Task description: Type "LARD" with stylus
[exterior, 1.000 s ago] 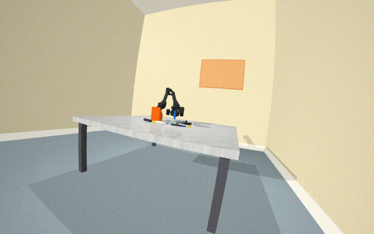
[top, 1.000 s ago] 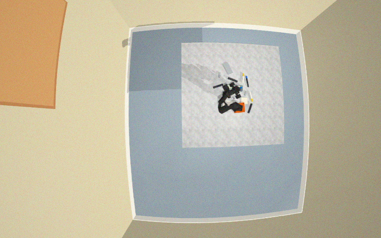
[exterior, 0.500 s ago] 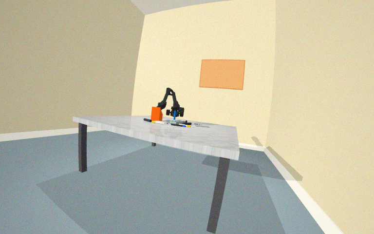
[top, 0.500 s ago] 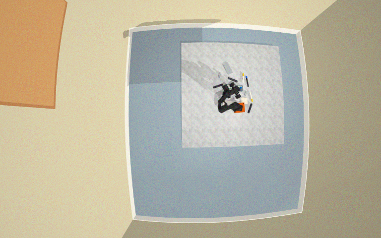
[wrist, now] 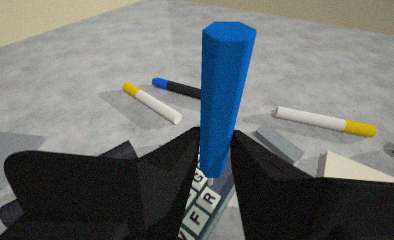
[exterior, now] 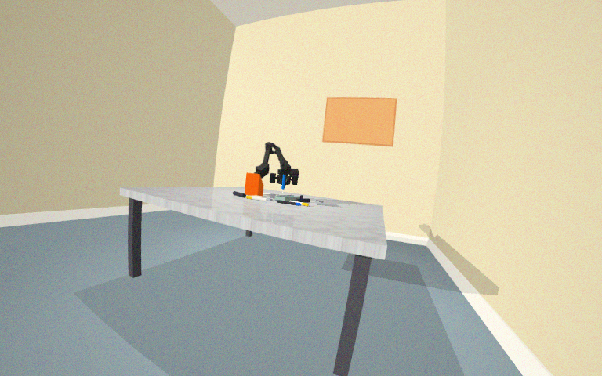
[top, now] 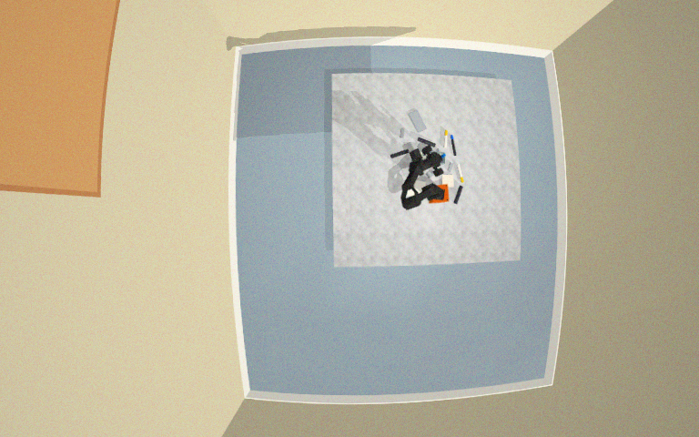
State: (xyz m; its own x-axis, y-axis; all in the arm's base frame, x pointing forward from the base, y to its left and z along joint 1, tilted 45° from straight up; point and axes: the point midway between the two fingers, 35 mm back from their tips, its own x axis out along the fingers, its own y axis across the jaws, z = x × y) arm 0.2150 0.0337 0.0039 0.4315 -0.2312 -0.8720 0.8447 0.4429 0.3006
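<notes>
The blue six-sided stylus stands nearly upright between my fingers. My gripper is shut on it. The keyboard lies below, running diagonally in the wrist view; the G, F and R keys show, and my fingers and the stylus cover many of the rest. The stylus's thin pale tip shows between the G and R keys in the wrist view. I cannot tell whether it touches a key. In the top view the arm hides most of the keyboard.
White markers with yellow ends and a black marker with a blue end lie beyond the keyboard. A small grey block and a cream block are to the right. An orange box stands by the arm's base.
</notes>
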